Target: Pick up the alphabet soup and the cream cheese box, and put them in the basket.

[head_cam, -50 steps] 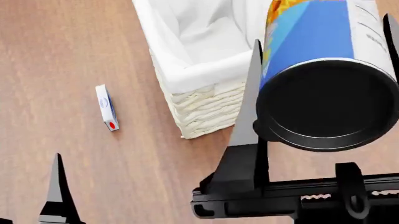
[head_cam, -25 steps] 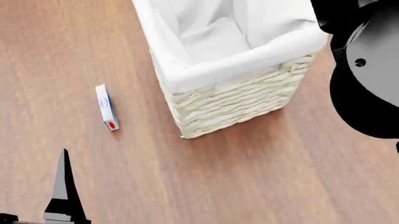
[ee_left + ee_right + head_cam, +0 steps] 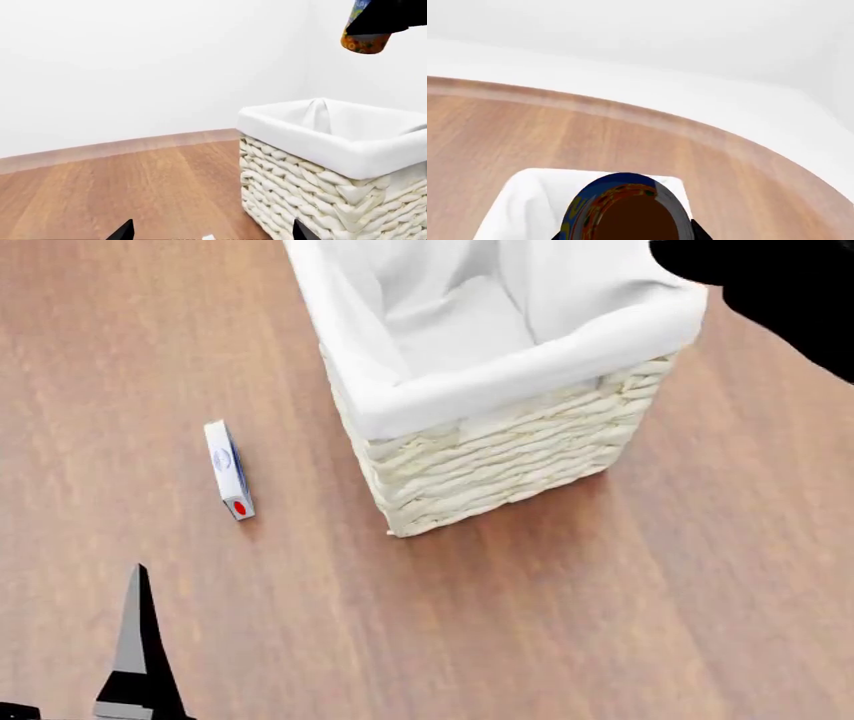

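Right wrist view looks straight down the long axis of the alphabet soup (image 3: 627,210), a small cylindrical can with a blue label and orange-yellow print: its dark round end faces the camera at the lower centre of the frame, and its far end points down toward the white cloth liner of the basket (image 3: 527,205) beneath it. Dark slivers of the right gripper show at either side of the can, so it appears clamped on it, though the fingers themselves are mostly hidden. In the left wrist view the can's orange-yellow lower end (image 3: 363,42) hangs in the upper right corner, well above the tall cream woven wicker basket (image 3: 320,200), apart from its rim.

In the head view the basket (image 3: 507,465) fills the upper middle, its folded white liner open. The cream cheese box (image 3: 228,470), a small thin flat white carton with bluish print and a red mark, lies on the table left of the basket, well apart from it; its long axis runs from upper to lower frame, red end toward the bottom. A black mass of the right arm covers the upper right corner.

The table (image 3: 601,620) is warm brown wood grain, with plain white walls behind. One dark finger (image 3: 134,640) of the left gripper (image 3: 208,231) rises at the lower left; its two tips stand wide apart, holding nothing.
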{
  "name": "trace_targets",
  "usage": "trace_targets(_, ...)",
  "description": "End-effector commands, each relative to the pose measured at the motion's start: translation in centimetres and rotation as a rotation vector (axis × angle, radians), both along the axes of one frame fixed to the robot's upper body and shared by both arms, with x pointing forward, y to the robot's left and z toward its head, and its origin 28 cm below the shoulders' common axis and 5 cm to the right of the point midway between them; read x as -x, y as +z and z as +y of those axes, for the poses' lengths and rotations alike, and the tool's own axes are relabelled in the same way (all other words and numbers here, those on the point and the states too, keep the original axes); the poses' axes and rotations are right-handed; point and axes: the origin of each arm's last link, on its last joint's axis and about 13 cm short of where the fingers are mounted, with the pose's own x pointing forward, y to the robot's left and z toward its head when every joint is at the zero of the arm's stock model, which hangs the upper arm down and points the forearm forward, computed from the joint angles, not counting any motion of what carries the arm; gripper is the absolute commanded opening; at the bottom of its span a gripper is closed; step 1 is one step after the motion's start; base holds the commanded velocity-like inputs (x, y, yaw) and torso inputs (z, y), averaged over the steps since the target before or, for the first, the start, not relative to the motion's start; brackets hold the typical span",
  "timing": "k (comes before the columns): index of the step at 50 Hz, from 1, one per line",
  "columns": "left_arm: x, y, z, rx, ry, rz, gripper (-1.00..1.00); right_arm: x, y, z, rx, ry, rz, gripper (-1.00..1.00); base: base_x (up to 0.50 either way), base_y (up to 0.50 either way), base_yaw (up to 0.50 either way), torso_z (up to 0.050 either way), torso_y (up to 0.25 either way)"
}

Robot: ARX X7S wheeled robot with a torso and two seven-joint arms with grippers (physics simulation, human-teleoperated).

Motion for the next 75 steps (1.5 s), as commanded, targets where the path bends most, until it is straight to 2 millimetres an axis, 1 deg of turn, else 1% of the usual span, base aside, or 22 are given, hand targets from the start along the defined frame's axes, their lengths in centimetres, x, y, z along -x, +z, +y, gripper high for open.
trace_targets(1,0.0,0.0,0.0,-0.003,0.003,0.002,1.0,-0.6,0.7,0.1,0.04,0.031,0.012,-1.0,0.0,0.0,0.0,0.0,0.0)
trace_targets(9,0.0,-0.1,0.1,-0.002,0.004,0.003,1.0,-1.0,-0.6,0.3,0.077,0.059,0.035,-1.0,0.0,0.0,0.0,0.0,0.003)
trace_targets(19,0.0,-0.2,0.1,0.0,0.008,0.002,1.0,-1.2,-1.4,0.8,0.092,0.093,0.031,-1.0,0.0,0.0,0.0,0.0,0.0)
trace_targets(27,0.0,-0.3,0.2,0.003,0.015,0.004,1.0,-2.2,-2.5,0.8,0.091,0.092,0.054,-1.0,0.0,0.0,0.0,0.0,0.001)
trace_targets(36,0.0,-0.3,0.3,0.004,0.019,0.005,1.0,-2.7,-3.1,1.1,0.088,0.095,0.068,-1.0,0.0,0.0,0.0,0.0,0.0)
trace_targets(43,0.2,-0.1,0.5,0.008,0.025,-0.001,1.0,-3.3,-4.6,1.1,0.099,0.089,0.094,-1.0,0.0,0.0,0.0,0.0,0.001)
trace_targets(49,0.3,-0.1,0.5,0.01,0.029,0.0,1.0,-3.5,-4.7,1.2,0.097,0.088,0.101,-1.0,0.0,0.0,0.0,0.0,0.002)
trace_targets(56,0.4,0.1,0.4,0.011,0.024,-0.005,1.0,-3.7,-5.7,1.3,0.098,0.093,0.122,-1.0,0.0,0.0,0.0,0.0,0.0)
trace_targets(60,0.4,-0.1,0.4,0.01,0.026,-0.003,1.0,-3.9,-6.0,1.3,0.1,0.092,0.127,-1.0,0.0,0.0,0.0,0.0,0.0)
trace_targets(71,0.4,0.0,0.4,0.008,0.028,-0.005,1.0,-4.0,-6.0,1.2,0.1,0.095,0.13,-1.0,0.0,0.0,0.0,0.0,0.001)
trace_targets(73,0.4,0.0,0.4,0.007,0.027,-0.003,1.0,-3.9,-5.6,1.2,0.1,0.095,0.13,-1.0,0.0,0.0,0.0,0.0,0.005)
trace_targets(74,0.4,0.1,0.4,0.008,0.027,-0.005,1.0,-4.0,-6.2,1.2,0.102,0.093,0.129,-1.0,0.0,0.0,0.0,0.0,0.0)
trace_targets(75,0.4,0.1,0.4,0.007,0.029,-0.005,1.0,-4.0,-6.3,1.2,0.104,0.093,0.129,-1.0,0.0,0.0,0.0,0.0,0.0)
